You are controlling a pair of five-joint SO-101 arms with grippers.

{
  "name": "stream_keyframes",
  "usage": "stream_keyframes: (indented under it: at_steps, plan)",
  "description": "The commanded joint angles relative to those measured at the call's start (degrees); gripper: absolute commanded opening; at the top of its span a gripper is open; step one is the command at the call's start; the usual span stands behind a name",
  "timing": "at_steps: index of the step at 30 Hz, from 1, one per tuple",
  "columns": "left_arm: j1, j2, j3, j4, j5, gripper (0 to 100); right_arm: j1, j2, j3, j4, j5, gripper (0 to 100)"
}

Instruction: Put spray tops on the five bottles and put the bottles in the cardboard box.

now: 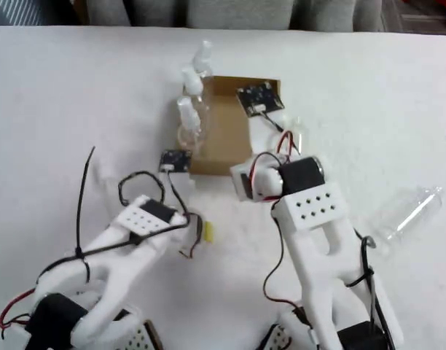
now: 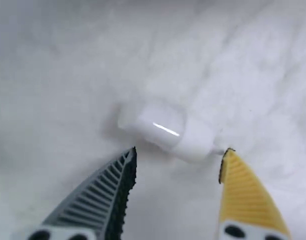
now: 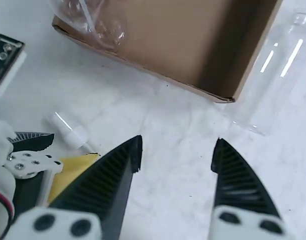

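Here, my left tool (image 2: 179, 152) is spread wide and low over the white desk (image 2: 53, 60). Its grey and yellow fingers (image 2: 108, 195) stand either side of a white spray top (image 2: 168, 131) that lies on its side, the tips level with it. My right tool (image 3: 178, 150) gapes wide too, holding nothing, above the desk just short of a corner of the cardboard box (image 3: 193, 50). A clear bottle (image 3: 273, 75) lies just beside that box's outer wall. Bottles with spray tops (image 1: 192, 109) cluster along the box's left side; whether all sit inside I cannot tell. A second clear bottle (image 1: 409, 211) lies on the desk well off to the right.
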Motion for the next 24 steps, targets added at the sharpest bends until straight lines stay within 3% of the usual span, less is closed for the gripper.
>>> stream_keyframes:
  at_steps: [1, 5, 9, 14, 19, 24]
  plan:
    - [-1.54, 0.13, -2.64, -0.79, 0.53, 20, 0.48, -2.07, 0.62, -1.8, 0.88, 20.4]
    - [-1.63, -0.22, -2.73, -0.79, -1.58, 2, 0.48, -2.07, 0.97, -2.24, 0.88, 20.4]
    - [-2.07, -0.31, -2.55, 0.7, -7.56, 5, 0.57, -2.07, 0.97, -2.24, 0.88, 20.4]
    - [-9.27, -0.31, -5.27, 6.51, -16.35, 4, 0.57, -2.07, 0.97, -2.24, 0.88, 20.4]
    - [-14.99, -0.31, -10.2, 13.89, -16.97, 5, 0.57, -2.07, 0.97, -2.24, 0.88, 20.4]
    - [-10.77, -0.31, -11.87, 14.33, -16.53, 5, 0.57, -2.07, 0.97, -2.24, 1.93, 20.4]
